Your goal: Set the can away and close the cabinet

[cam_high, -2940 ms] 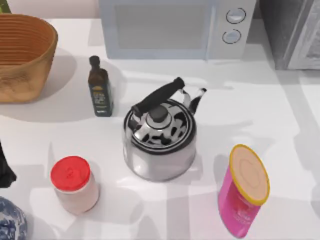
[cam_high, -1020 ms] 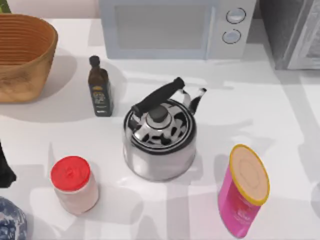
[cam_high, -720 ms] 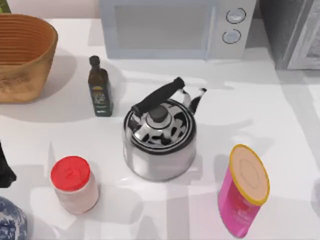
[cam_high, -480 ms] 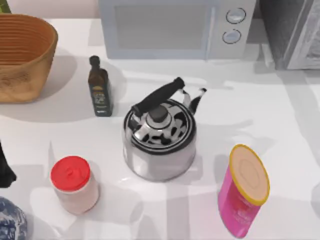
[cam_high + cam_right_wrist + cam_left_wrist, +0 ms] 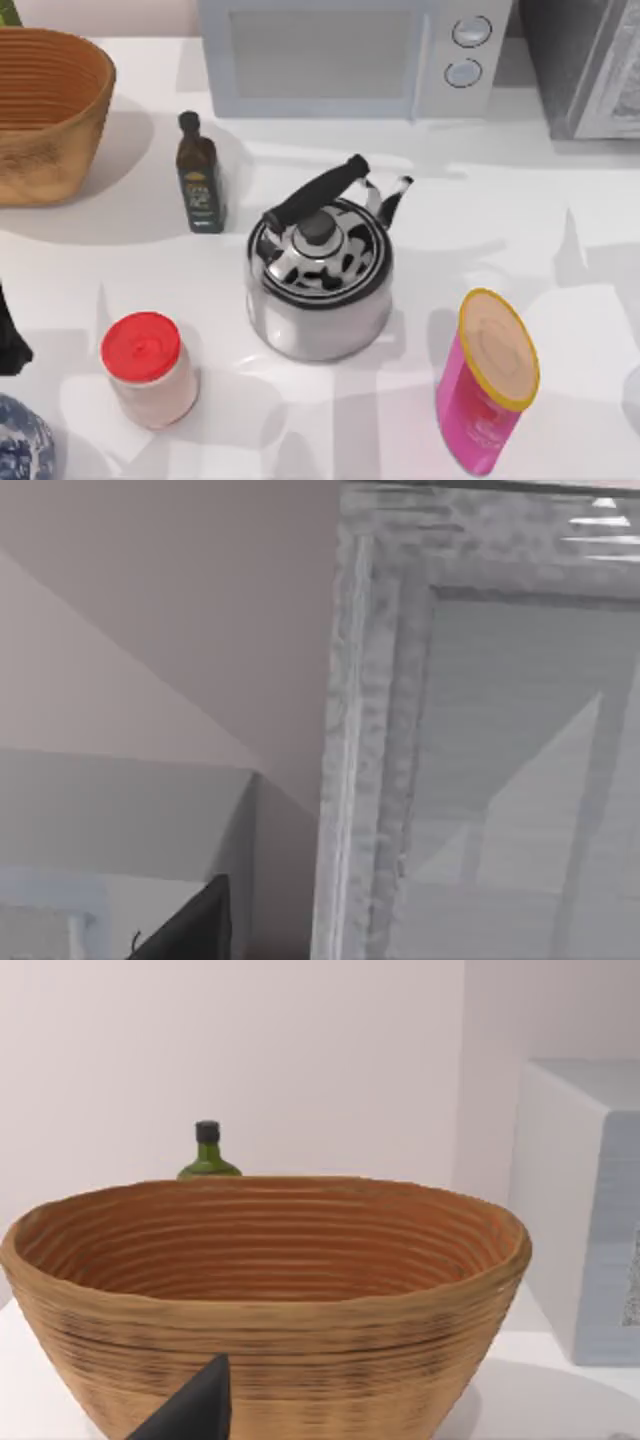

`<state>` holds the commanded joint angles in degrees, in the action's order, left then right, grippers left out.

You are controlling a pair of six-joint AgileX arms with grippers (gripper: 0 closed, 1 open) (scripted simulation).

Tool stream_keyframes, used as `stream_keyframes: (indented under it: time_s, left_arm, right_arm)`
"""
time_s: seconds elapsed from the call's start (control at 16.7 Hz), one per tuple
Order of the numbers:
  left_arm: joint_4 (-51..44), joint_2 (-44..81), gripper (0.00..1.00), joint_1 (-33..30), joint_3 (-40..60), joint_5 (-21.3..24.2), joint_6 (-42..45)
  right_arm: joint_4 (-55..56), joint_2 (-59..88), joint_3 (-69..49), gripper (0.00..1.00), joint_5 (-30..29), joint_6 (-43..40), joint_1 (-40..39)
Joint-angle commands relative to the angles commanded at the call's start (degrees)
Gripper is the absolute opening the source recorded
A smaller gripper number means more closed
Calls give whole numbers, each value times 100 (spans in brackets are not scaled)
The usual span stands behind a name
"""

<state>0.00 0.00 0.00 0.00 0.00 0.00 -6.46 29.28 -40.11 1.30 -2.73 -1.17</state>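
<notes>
At the desk's far right corner, grey cabinet point(image 5: 590, 65) before the right gripper point(image 5: 190, 930), pincer state untellable

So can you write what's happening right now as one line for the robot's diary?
can: top view's lower right | cabinet: top view's far right, door faces right wrist camera | kettle: table centre | basket: before left wrist camera

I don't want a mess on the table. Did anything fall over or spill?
Nothing has. The shiny steel kettle with a black handle, the dark glass bottle, the pale jar with a red lid and the pink canister with a tan lid all stand upright on the white table.
</notes>
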Motion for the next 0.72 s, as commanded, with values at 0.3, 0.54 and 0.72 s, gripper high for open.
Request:
stream_keyframes:
  time_s: [0.3,0.54,0.72]
  left_arm:
    - [0,0,100,0,0,0,0]
    - [0,0,100,0,0,0,0]
    - [0,0,100,0,0,0,0]
  right_arm:
    - [445,-1951,2703,100,-60,149,87]
    - [616,-2779,3810,100,-117,251,113]
    - [646,-2928,4011,100,-130,274,117]
